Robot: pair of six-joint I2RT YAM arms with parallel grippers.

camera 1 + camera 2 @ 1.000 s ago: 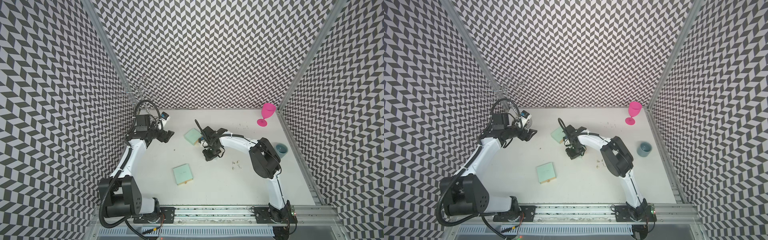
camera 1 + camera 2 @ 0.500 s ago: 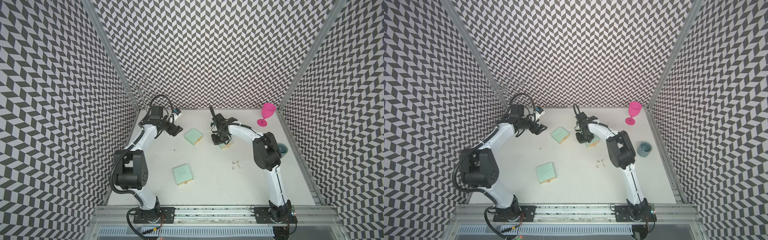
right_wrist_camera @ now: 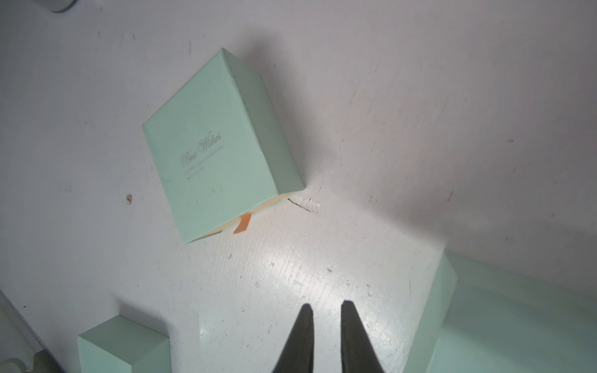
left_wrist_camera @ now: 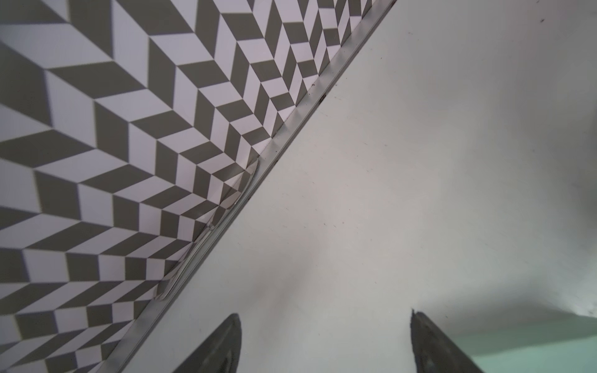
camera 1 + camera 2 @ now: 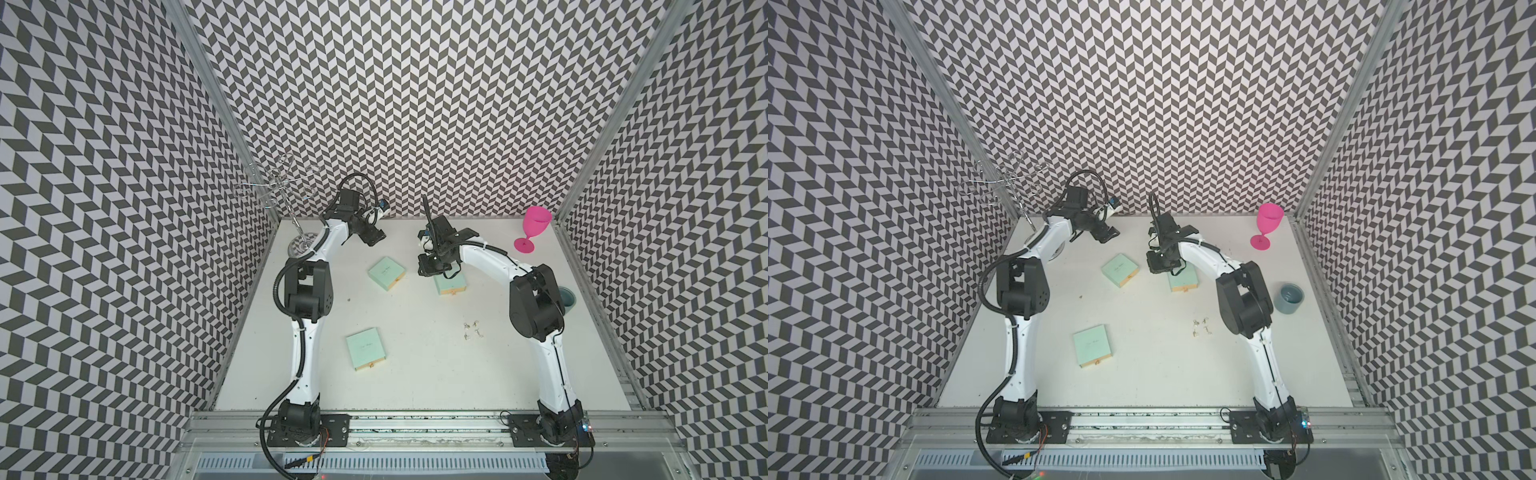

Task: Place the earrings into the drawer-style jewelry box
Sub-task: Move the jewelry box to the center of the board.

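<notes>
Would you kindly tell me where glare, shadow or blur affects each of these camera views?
Right wrist view: a bright glare patch on the white tabletop, soft shadows around it, yet the lettering on the mint-green cardboard box is sharp. Left wrist view: the black-and-white chevron wall blurs close up. Both top views: evenly lit, but the tiny golden earrings are barely resolved.

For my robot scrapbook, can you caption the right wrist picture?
Slightly open end effector over white table, facing a mint jewelry box.
</notes>
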